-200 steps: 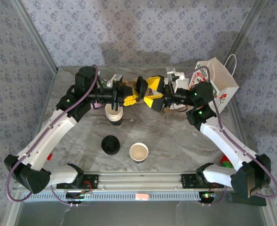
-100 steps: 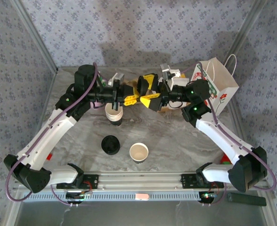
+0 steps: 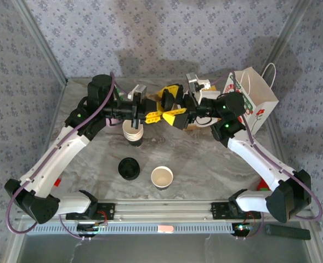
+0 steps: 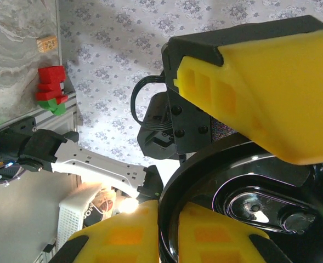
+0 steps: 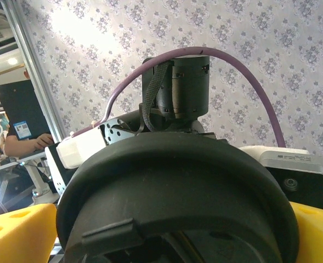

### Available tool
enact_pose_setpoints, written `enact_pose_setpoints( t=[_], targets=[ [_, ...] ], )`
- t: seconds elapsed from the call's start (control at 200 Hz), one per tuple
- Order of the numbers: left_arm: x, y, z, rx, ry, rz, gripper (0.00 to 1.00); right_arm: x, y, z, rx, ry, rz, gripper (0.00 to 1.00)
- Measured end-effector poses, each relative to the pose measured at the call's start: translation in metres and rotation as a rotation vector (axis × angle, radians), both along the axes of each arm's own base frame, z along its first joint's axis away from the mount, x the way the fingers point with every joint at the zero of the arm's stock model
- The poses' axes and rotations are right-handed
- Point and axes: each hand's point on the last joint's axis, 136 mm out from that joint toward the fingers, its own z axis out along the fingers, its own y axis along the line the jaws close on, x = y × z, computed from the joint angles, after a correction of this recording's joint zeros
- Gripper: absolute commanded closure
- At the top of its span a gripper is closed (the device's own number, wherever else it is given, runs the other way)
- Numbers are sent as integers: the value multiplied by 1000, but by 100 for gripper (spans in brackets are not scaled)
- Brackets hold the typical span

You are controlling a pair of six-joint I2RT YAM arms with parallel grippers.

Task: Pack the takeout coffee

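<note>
The takeout coffee, a cup under a round black lid, stands on the marble table at the front left of centre. Both grippers meet in the air above the back of the table. My left gripper is shut on the rim of a loose black lid, one yellow finger on each side of the rim. My right gripper faces it, open wide, with the lid between its yellow fingers. I cannot tell whether they touch it.
A stack of lidless paper cups stands under the left wrist. One open paper cup sits beside the coffee. A white paper bag with handles stands at the back right. A red and green object lies at the front right.
My right gripper has swung left and closer to the left gripper, so its fingers now straddle the held lid. The left gripper has kept its grip and barely moved.
</note>
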Motion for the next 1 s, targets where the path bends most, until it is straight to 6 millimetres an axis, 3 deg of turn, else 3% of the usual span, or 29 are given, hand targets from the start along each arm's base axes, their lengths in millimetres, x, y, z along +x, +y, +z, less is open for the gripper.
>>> enact_pose_setpoints(
  t=[0.295,0.999],
  targets=[
    [0,0,-3,10,0,0,89,0,2,-1,-6,11,3,0],
    [3,0,-6,36,-5,10,87,8,4,-2,-33,77,-17,14]
  ],
)
